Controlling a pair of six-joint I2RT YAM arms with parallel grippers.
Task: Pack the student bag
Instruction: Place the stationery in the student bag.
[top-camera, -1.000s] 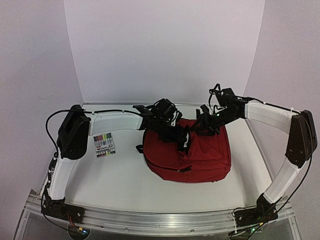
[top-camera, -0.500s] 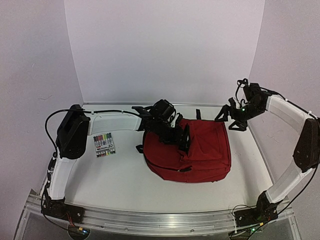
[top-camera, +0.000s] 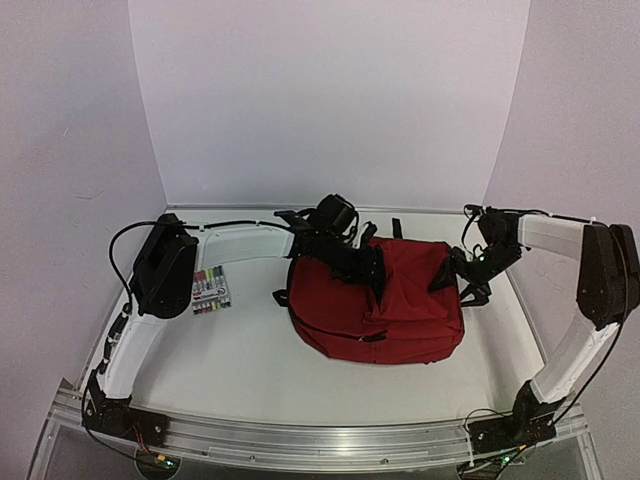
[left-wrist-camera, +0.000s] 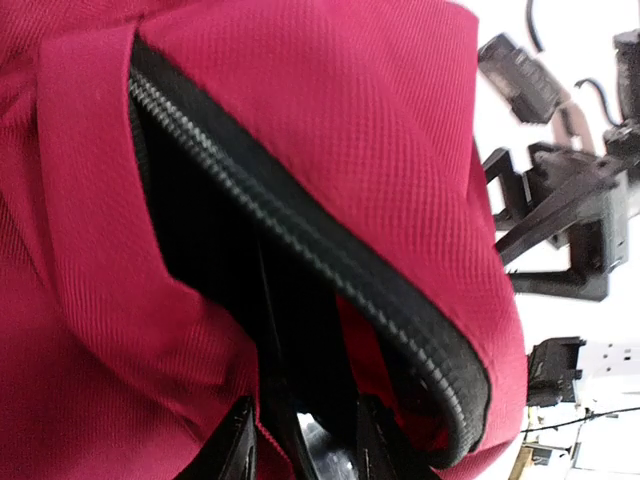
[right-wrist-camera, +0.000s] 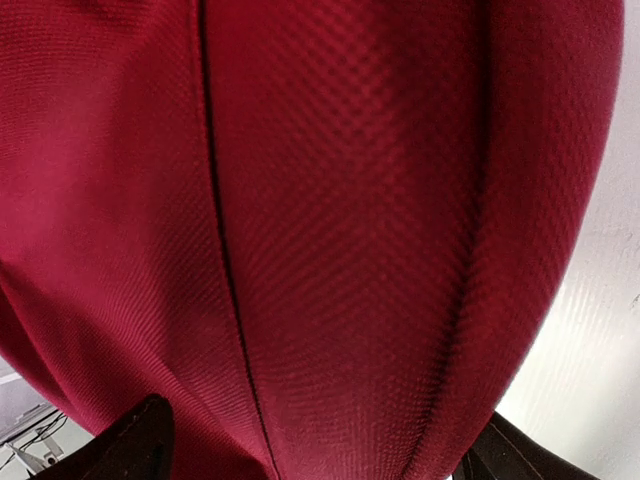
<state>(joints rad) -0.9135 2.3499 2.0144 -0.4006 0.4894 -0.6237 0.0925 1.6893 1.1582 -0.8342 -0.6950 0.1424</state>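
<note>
Backpack of dark red fabric (top-camera: 400, 315), held open.
Left hand (left-wrist-camera: 305, 446) is at its zip (left-wrist-camera: 300, 240); right hand (top-camera: 447, 276), open, braces 3 o'clock side.

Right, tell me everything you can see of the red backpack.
The student bag is a dark red woven-fabric backpack lying flat on the white table, right of centre, black straps poking out at its far edge. A black-toothed zip opening gapes, dark inside. The left gripper sits at that opening, fingers against its edge; whether they pinch it is unclear. The right gripper stands open at the bag's right side, fabric bulging between its jaws.
</note>
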